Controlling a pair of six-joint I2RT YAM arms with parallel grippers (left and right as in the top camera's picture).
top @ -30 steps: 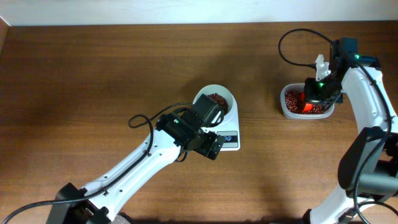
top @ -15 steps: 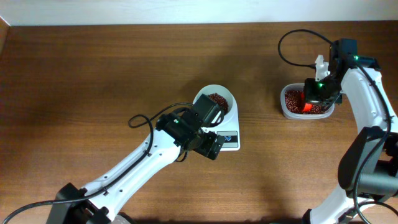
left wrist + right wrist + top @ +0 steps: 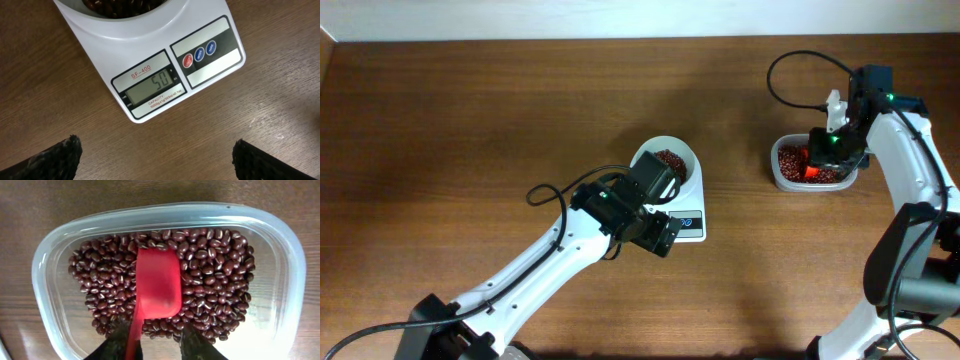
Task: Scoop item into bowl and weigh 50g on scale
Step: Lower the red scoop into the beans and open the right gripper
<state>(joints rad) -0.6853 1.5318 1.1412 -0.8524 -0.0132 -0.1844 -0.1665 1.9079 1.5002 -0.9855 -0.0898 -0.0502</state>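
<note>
Overhead view: 1 fixed camera, set high, facing straight down; covers most of the table [image 3: 470,120]; left wrist view: close, angled steeply down at the scale [image 3: 145,55] and its display [image 3: 155,92]; right wrist view: very close, straight down into the clear container [image 3: 292,270]; overhead shares scale and container with the 2 wrist views.

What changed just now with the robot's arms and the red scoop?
The right gripper has parted its jaws, letting go of the red plastic scoop, which lies on the small dark red-brown beans in the clear plastic container. Its wrist shifted only slightly. Unchanged: the left gripper open above the white rectangular scale, with the round white bowl of beans on it.
</note>
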